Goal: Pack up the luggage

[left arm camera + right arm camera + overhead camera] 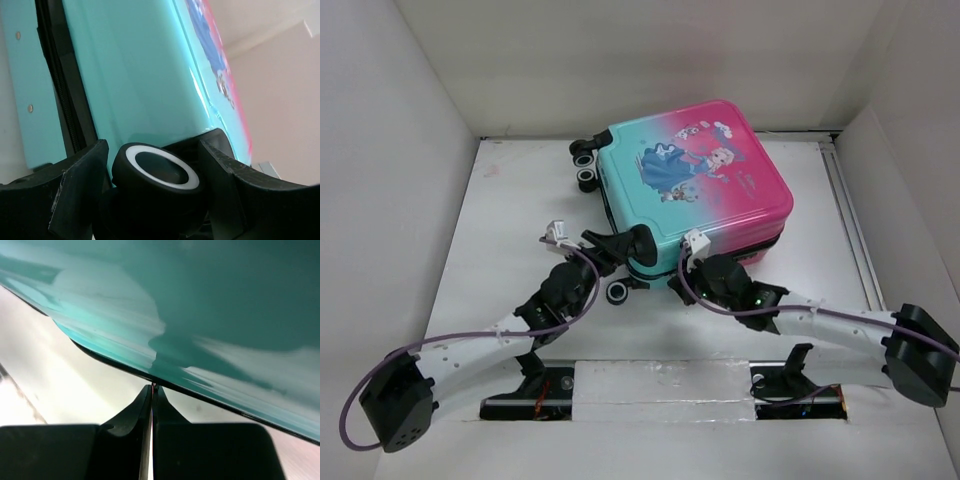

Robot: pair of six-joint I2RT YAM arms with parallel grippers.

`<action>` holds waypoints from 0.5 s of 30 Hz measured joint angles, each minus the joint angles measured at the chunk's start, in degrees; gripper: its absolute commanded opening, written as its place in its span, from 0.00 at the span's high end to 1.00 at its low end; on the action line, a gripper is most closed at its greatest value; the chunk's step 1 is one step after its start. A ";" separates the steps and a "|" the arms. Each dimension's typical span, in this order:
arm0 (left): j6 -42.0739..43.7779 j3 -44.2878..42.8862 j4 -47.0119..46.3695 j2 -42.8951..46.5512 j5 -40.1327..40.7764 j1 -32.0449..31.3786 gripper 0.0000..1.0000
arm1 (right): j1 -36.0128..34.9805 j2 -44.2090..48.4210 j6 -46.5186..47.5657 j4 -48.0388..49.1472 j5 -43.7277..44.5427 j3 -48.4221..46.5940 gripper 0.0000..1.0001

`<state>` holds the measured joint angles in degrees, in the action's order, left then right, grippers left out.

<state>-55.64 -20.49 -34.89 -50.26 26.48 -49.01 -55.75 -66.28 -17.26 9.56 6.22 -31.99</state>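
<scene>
The luggage (695, 170) lies flat and closed at the back middle of the table, printed shell up, teal on the left and pink on the right. My left gripper (630, 247) is at its near left corner. In the left wrist view the gripper (156, 142) is open, with a black white-ringed wheel (160, 172) between its fingers against the teal shell (135, 75). My right gripper (685, 268) is at the luggage's near edge. In the right wrist view it (152, 386) is shut, tips touching the dark seam under the teal shell (200, 300); a thin reddish sliver shows at the tips.
Another wheel (617, 292) sits just nearer than my left gripper, and two more wheels (586, 165) are at the far left corner. White walls enclose the table on three sides. A metal rail (845, 210) runs along the right. A white strip (660, 385) lies between the arm bases.
</scene>
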 measured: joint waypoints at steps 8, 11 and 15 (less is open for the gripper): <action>-1.03 1.70 -0.09 1.16 1.07 -7.89 1.00 | 15.08 4.92 12.15 -12.41 -18.86 -1.49 1.00; -0.98 0.59 -3.13 -2.60 3.13 -12.02 1.00 | 22.16 2.38 15.89 -17.35 -24.06 -5.20 1.00; -0.13 -2.08 -7.43 -9.55 5.92 -13.40 1.00 | 22.32 -0.79 14.12 -16.20 -20.90 -7.04 1.00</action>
<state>-55.77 -22.57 -42.33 -59.81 32.40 -62.41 -33.43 -67.07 -3.14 -6.63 -14.68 -39.03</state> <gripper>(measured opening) 0.560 0.041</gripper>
